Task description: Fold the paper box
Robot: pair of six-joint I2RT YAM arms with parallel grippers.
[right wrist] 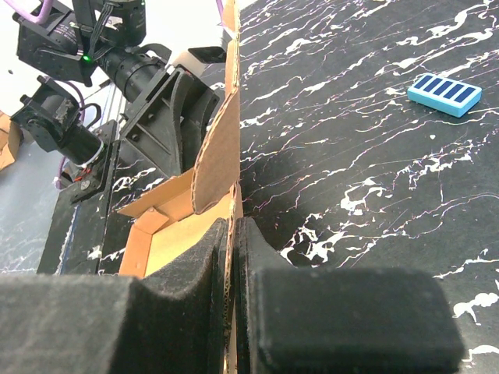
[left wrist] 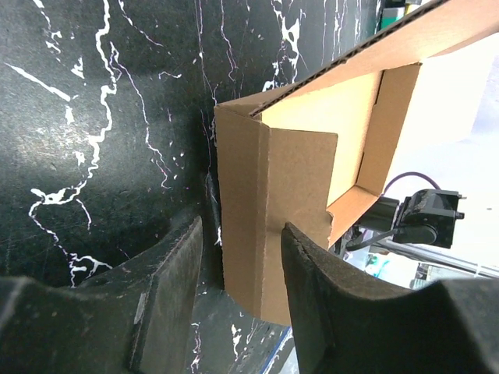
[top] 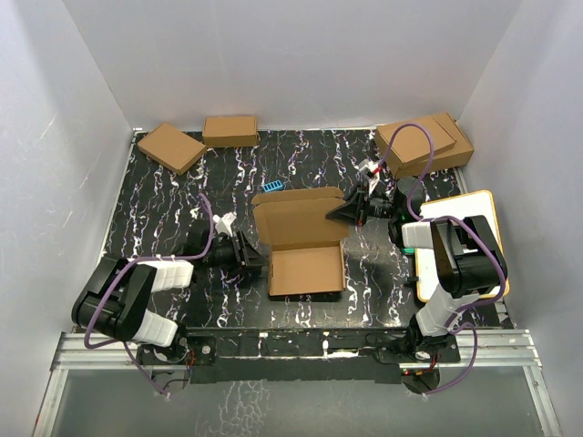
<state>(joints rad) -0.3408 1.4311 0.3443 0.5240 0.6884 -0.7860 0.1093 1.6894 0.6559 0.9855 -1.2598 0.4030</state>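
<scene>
Two arms are bolted at the near edge of the black marbled table. The one paper box sits mid-table between their grippers, folded but still open: its near part is a tray with raised walls and the far part is the lid, standing up.

The left gripper is just outside the box's left side wall. Its jaws are apart, with a gap showing on the outer side. The right gripper has its jaws together, pinching the right edge of the raised lid.

One white board with an orange rim lies under the right arm. Just beyond the box is one small blue block with dark stripes; I can't make out any writing on it.

By the far wall are two flat small brown boxes on the left. At the far right corner are two larger stacked boxes, crossed by the right arm's purple cable.
</scene>
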